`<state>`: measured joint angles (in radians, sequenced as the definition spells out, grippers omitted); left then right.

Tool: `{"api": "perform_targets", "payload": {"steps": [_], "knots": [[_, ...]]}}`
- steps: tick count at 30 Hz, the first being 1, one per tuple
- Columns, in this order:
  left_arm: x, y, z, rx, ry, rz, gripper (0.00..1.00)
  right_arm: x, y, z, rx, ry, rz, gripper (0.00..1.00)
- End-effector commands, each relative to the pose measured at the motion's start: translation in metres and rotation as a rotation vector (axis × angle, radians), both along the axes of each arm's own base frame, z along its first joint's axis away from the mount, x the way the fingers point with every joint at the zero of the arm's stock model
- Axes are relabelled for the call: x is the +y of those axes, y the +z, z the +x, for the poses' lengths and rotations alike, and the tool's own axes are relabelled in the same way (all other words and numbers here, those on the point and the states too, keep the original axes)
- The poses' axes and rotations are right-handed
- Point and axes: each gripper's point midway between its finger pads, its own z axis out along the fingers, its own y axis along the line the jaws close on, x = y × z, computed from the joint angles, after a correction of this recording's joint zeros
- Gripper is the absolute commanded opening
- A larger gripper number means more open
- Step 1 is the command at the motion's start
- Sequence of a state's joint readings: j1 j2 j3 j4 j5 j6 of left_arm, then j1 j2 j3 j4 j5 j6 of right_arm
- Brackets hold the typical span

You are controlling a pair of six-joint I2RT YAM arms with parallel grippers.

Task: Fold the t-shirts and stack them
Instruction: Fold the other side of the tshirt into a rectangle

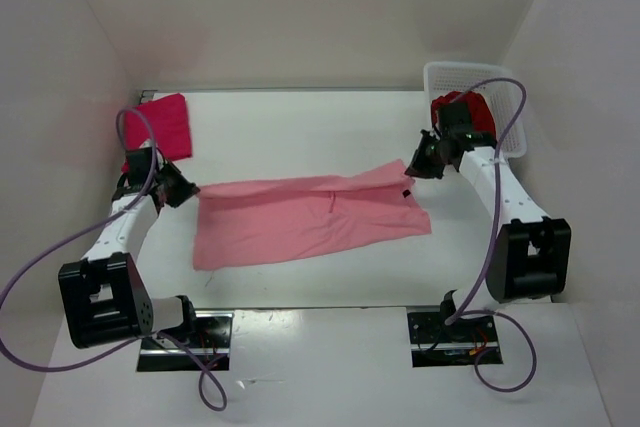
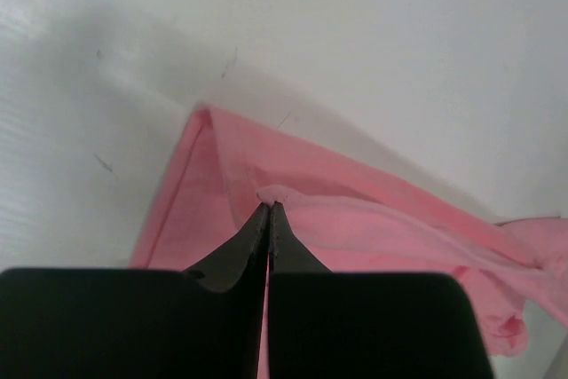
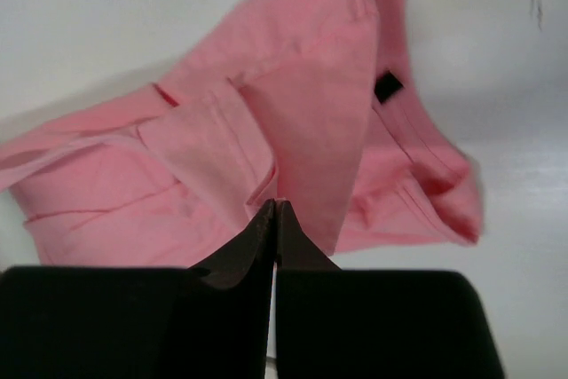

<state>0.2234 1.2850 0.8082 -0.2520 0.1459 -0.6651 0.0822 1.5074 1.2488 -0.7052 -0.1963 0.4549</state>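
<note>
A light salmon pink t-shirt [image 1: 305, 217] lies stretched across the middle of the table. My left gripper [image 1: 190, 190] is shut on its left end, and a pinch of pink cloth [image 2: 282, 194] bulges past the closed tips. At the shirt's raised right corner my right gripper [image 1: 412, 169] is shut on the fabric [image 3: 302, 139]; a small black tag [image 3: 388, 87] shows there. A bright magenta-red t-shirt [image 1: 163, 125] lies folded at the back left. A dark crimson t-shirt [image 1: 465, 115] sits bunched in the basket behind the right arm.
A white mesh basket [image 1: 512, 112] stands at the back right against the wall. White walls enclose the table on the left, back and right. Purple cables loop off both arms. The arm bases [image 1: 105, 299] [image 1: 530, 257] stand at the near edge.
</note>
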Motion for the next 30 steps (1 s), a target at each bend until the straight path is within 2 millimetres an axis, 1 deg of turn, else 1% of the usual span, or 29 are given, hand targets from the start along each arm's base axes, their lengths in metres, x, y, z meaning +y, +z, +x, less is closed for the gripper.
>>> {"api": "perform_targets", "payload": {"steps": [1, 2, 3, 4, 5, 6, 7, 8, 9, 10, 12, 14, 15, 16, 17, 18, 19, 20, 21, 22, 23, 24, 25, 26, 27, 28, 29, 30], "knots": [[-0.007, -0.014, -0.021, 0.045, 0.026, -0.127, 0.0, -0.021, -0.023, -0.032, 0.069, -0.061, -0.051, 0.0], [-0.007, -0.016, -0.024, 0.051, 0.031, -0.155, 0.0, -0.021, -0.028, -0.041, 0.093, -0.068, -0.048, 0.0], [-0.01, -0.018, -0.026, 0.055, 0.029, -0.187, 0.0, -0.026, -0.04, -0.052, 0.127, -0.079, -0.05, 0.0], [-0.008, -0.017, -0.027, 0.052, 0.033, -0.194, 0.0, -0.026, -0.043, -0.058, 0.143, -0.079, -0.051, 0.0], [-0.009, -0.019, -0.029, 0.067, 0.041, -0.205, 0.0, -0.024, -0.045, -0.061, 0.15, -0.082, -0.039, 0.0], [-0.007, -0.02, -0.031, 0.075, 0.051, -0.208, 0.0, -0.027, -0.044, -0.063, 0.147, -0.099, -0.034, 0.0], [-0.007, -0.021, -0.034, 0.087, 0.053, -0.221, 0.0, -0.027, -0.048, -0.068, 0.167, -0.099, -0.035, 0.0], [-0.008, -0.025, -0.038, 0.104, 0.055, -0.227, 0.0, -0.027, -0.048, -0.068, 0.167, -0.099, -0.035, 0.0], [-0.008, -0.022, -0.038, 0.096, 0.054, -0.224, 0.0, -0.027, -0.048, -0.071, 0.178, -0.099, -0.036, 0.0], [-0.009, -0.026, -0.043, 0.113, 0.06, -0.239, 0.0, -0.027, -0.048, -0.071, 0.178, -0.099, -0.036, 0.03], [-0.008, -0.026, -0.047, 0.116, 0.077, -0.248, 0.01, -0.027, -0.052, -0.077, 0.211, -0.098, -0.039, 0.03], [0.0, -0.031, -0.054, 0.137, 0.116, -0.241, 0.07, -0.027, -0.055, -0.077, 0.221, -0.098, -0.04, 0.06], [0.001, -0.028, -0.056, 0.132, 0.122, -0.23, 0.13, -0.027, -0.055, -0.079, 0.23, -0.098, -0.041, 0.1], [0.004, -0.028, -0.06, 0.14, 0.146, -0.218, 0.2, -0.027, -0.055, -0.079, 0.23, -0.098, -0.041, 0.21], [0.011, -0.011, -0.056, 0.079, 0.162, -0.185, 0.33, -0.027, -0.052, -0.076, 0.207, -0.09, -0.043, 0.27], [0.014, -0.004, -0.056, 0.064, 0.182, -0.172, 0.39, -0.027, -0.052, -0.076, 0.207, -0.09, -0.043, 0.32], [0.016, -0.001, -0.059, 0.07, 0.193, -0.162, 0.41, -0.026, -0.049, -0.074, 0.198, -0.085, -0.033, 0.34], [0.017, 0.003, -0.056, 0.059, 0.192, -0.159, 0.41, -0.023, -0.045, -0.072, 0.188, -0.079, -0.02, 0.36], [0.016, 0.007, -0.054, 0.049, 0.185, -0.164, 0.41, -0.023, -0.044, -0.07, 0.177, -0.071, -0.024, 0.36], [0.017, 0.017, -0.045, 0.003, 0.173, -0.159, 0.39, -0.018, -0.039, -0.066, 0.159, -0.046, -0.02, 0.36], [0.014, 0.021, -0.042, -0.016, 0.146, -0.167, 0.38, -0.013, -0.034, -0.062, 0.148, -0.028, -0.021, 0.29], [0.013, 0.022, -0.038, -0.031, 0.132, -0.176, 0.37, -0.008, -0.035, -0.055, 0.134, -0.005, -0.025, 0.22], [0.007, 0.03, -0.03, -0.076, 0.09, -0.162, 0.36, 0.001, -0.035, -0.051, 0.125, 0.02, -0.017, 0.15], [0.001, 0.026, -0.025, -0.072, 0.066, -0.164, 0.35, 0.009, -0.033, -0.043, 0.103, 0.052, -0.021, 0.08], [-0.012, 0.03, -0.017, -0.09, 0.013, -0.137, 0.34, 0.027, -0.032, -0.034, 0.066, 0.103, -0.019, 0.0], [-0.019, 0.027, -0.015, -0.086, -0.017, -0.12, 0.33, 0.034, -0.048, -0.029, 0.096, 0.119, -0.038, 0.0], [-0.028, 0.023, -0.01, -0.072, -0.044, -0.114, 0.33, 0.04, -0.047, -0.018, 0.079, 0.13, -0.051, 0.0], [-0.045, 0.022, -0.005, -0.069, -0.099, -0.086, 0.33, 0.053, -0.05, -0.008, 0.05, 0.155, -0.057, 0.03]]}}
